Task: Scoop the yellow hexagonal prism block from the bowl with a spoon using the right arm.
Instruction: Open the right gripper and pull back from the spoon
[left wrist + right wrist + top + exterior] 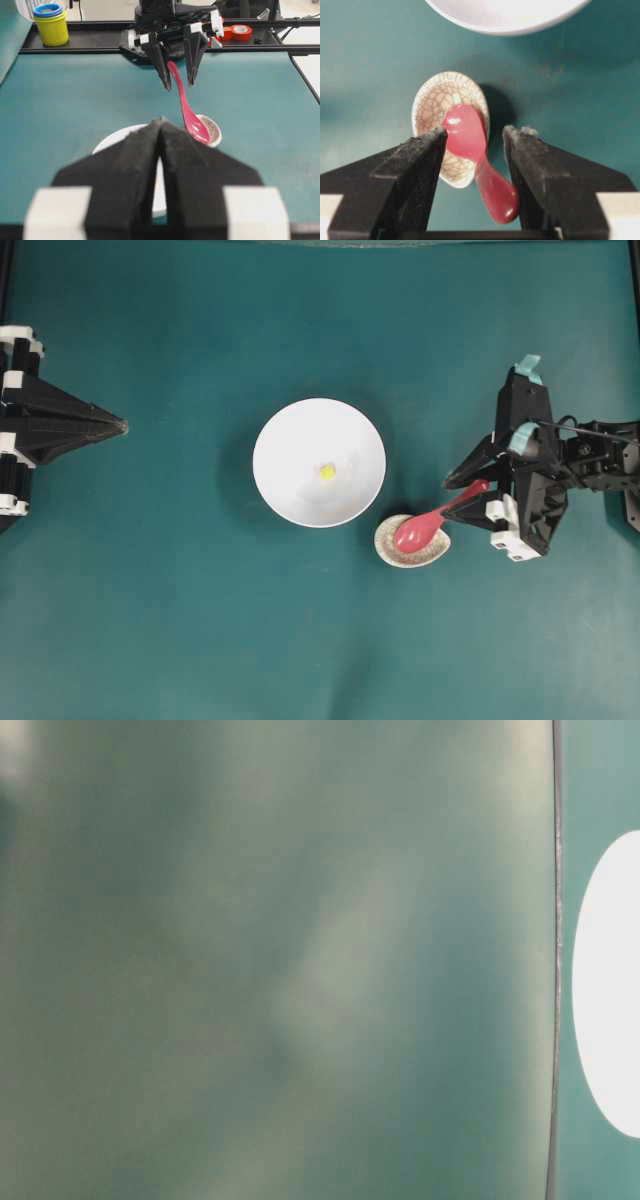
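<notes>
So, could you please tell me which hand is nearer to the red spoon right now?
The right. The right hand stands open, straddling the spoon handle, whose scoop rests in the small speckled dish. The left hand, shut, sits far across the table beyond the white bowl.

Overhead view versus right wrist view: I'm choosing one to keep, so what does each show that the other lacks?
Only overhead: the tiny yellow hexagonal block inside the large white round bowl, and the closed left end effector.
Only right wrist: the crackle pattern of the small cream dish.
Both: the glossy red-pink spoon resting in that dish, between the open right end effector fingers.
</notes>
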Robot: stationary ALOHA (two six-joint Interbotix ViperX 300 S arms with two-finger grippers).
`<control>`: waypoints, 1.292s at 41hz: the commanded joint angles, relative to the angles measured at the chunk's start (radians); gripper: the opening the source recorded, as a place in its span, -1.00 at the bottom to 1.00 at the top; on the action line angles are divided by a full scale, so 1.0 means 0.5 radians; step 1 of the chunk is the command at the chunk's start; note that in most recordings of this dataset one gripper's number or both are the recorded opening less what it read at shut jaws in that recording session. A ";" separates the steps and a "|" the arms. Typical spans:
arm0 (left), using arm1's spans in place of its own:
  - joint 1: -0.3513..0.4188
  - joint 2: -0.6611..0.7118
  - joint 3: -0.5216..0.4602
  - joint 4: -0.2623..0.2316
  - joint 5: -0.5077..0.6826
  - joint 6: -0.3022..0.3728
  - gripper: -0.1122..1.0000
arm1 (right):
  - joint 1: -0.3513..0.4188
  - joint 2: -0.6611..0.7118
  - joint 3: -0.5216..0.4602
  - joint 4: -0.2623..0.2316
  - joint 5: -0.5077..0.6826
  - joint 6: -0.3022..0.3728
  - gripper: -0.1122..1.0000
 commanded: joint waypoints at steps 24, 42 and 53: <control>-0.003 0.018 -0.034 0.006 -0.006 0.000 -0.81 | 0.009 -0.055 -0.003 -0.230 -0.101 -0.006 0.18; 0.000 0.018 -0.028 0.006 -0.003 -0.003 -0.81 | 0.166 -0.021 0.218 -0.236 -0.816 -0.006 0.18; 0.000 0.018 -0.021 0.006 0.000 0.000 -0.81 | 0.264 0.160 0.341 -0.153 -1.181 -0.006 0.18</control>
